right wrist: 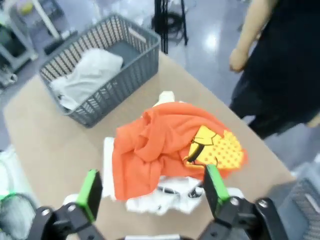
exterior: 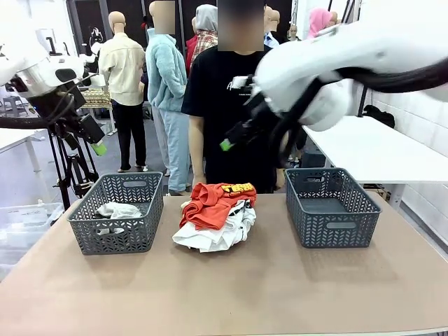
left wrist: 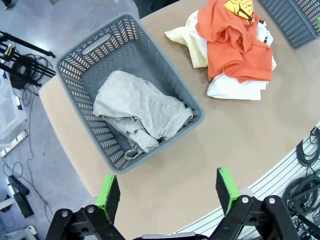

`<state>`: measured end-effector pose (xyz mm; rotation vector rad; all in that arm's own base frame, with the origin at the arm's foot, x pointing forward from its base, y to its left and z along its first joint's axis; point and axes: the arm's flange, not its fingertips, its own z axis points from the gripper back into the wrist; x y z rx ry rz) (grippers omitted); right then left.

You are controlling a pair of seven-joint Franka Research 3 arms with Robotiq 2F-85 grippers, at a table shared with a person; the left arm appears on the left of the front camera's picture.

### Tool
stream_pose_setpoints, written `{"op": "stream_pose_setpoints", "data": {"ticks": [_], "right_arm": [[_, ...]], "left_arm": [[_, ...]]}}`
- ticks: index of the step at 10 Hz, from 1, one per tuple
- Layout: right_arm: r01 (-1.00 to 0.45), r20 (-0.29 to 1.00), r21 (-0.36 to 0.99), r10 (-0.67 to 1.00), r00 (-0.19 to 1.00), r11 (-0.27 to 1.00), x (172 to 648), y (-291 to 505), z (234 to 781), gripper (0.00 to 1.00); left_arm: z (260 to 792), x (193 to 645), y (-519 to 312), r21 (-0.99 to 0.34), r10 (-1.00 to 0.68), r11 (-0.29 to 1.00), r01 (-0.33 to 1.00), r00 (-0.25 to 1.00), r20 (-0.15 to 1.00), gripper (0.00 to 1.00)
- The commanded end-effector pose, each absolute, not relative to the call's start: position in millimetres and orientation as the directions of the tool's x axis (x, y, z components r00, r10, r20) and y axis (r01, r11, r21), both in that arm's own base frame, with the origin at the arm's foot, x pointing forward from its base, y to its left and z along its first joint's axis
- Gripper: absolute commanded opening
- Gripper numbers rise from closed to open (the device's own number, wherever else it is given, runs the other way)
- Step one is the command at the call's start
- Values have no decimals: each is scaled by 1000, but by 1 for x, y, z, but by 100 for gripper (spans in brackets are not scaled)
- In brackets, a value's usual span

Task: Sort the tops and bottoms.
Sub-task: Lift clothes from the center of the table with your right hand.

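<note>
The orange T-shirt (exterior: 210, 206) lies crumpled on the white T-shirt (exterior: 210, 238) at the middle of the desk (exterior: 224, 294), between two baskets. The left basket (exterior: 115, 241) holds a pale grey garment (left wrist: 135, 107); the right basket (exterior: 329, 234) stands well apart. The left fingers (left wrist: 108, 195) hang wide open, holding nothing, high above the left basket. The right fingers (right wrist: 214, 185) hover wide open over the pile, gripping nothing.

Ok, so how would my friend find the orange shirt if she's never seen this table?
Start at the brown table and find the heap of clothes between the left basket and the right basket. The orange shirt lies on top of it. It is the only bright one, with a yellow and black picture, while the white shirt sits underneath.
</note>
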<state>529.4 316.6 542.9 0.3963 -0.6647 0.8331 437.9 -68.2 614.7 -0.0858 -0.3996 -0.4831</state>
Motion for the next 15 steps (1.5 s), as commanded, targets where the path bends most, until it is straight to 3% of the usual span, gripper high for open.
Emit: {"op": "stream_pose_setpoints", "data": {"ticks": [1, 8, 15], "right_arm": [[-803, 532, 47, 665, 524, 595, 582, 366, 556, 100], [-851, 225, -26, 833, 506, 524, 606, 432, 482, 100], [-774, 160, -142, 786, 597, 617, 625, 454, 426, 100]], "left_arm": [[615, 437, -67, -2, -424, 887, 463, 814, 397, 100], [615, 437, -67, -2, -424, 887, 463, 814, 397, 100], [615, 437, -67, -2, -424, 887, 463, 814, 397, 100]]}}
